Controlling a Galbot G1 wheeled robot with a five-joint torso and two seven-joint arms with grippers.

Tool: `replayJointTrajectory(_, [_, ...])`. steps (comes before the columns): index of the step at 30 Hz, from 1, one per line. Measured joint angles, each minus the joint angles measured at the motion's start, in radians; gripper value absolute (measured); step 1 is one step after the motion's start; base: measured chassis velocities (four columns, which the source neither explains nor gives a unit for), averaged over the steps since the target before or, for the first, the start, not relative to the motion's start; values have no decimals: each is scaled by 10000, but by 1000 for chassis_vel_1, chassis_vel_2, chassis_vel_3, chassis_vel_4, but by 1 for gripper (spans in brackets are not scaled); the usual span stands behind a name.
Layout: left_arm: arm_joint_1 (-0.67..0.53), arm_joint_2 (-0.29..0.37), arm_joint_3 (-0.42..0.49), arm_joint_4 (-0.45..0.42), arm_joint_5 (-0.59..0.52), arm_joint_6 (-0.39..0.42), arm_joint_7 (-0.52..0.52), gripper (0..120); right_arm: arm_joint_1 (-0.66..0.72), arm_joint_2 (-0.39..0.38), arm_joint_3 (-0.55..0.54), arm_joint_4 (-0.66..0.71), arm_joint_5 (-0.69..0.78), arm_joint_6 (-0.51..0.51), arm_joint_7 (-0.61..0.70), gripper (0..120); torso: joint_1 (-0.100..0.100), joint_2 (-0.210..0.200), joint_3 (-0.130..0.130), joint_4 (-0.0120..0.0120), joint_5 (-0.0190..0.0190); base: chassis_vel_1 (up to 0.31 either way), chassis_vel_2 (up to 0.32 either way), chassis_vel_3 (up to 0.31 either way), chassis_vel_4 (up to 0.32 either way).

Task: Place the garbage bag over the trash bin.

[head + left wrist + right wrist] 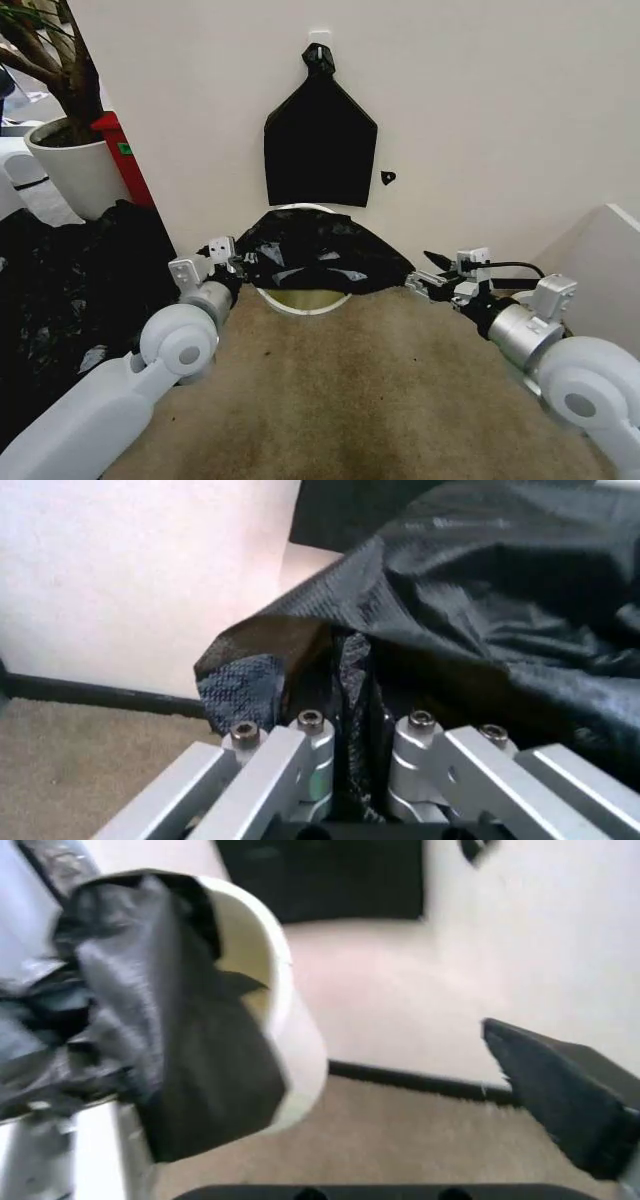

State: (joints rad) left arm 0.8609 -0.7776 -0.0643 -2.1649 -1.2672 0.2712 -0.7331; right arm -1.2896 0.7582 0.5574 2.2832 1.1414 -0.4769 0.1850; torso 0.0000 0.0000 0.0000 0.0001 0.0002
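The trash bin (300,304) is a cream-white bucket standing on the carpet against the wall. The glossy black garbage bag (320,250) lies spread across its mouth, and part of the opening shows at the near side. My left gripper (238,262) is at the bag's left edge, shut on a fold of the plastic (350,705). My right gripper (425,272) is at the bag's right corner and stands open. In the right wrist view, the bag (170,1012) hangs over the bin's rim (290,1020) beside one finger, with the other finger's dark pad (560,1102) well apart.
A flat black bundle (320,140) hangs on the wall above the bin. A big heap of black plastic (70,290) lies at the left, with a white plant pot (70,170) and a red object (125,155) behind it. A pale box (595,255) stands at the right. Carpet (350,400) lies in front.
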Motion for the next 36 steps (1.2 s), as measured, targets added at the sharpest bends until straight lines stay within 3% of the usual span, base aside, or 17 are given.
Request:
replayJointTrajectory(7, [162,314,-87,-473,-262,-221,315,5,206,227,-261,-1498,1113,-40,4,100,0,0,0,-1,1,0,0,0,0])
replayJointTrajectory(11, [264,411,-106,-540,-266,-308,572,5,386,243,-275,-1891,2894,-233,-80,100,0,-1,0,0,-1,0,0,0,0])
replayJointTrajectory(14, [324,430,-115,-527,-265,-314,721,5,264,-8,-76,-2071,4290,-548,-1096,100,0,0,0,-1,-6,0,0,0,0])
replayJointTrajectory(22, [343,449,-120,-539,-435,-338,923,5,156,-467,-261,-2873,4363,-433,-2956,100,0,0,0,-1,0,0,0,0,0])
replayJointTrajectory(29, [390,627,-172,-581,-829,-564,1491,5,276,-678,-636,-4141,3794,208,-5428,100,0,-1,0,-1,0,0,0,0,0])
replayJointTrajectory(36, [394,656,-182,-549,-1196,-691,1791,5,270,-619,-733,-4463,3535,363,-6205,100,0,-1,0,-1,-1,0,0,0,0])
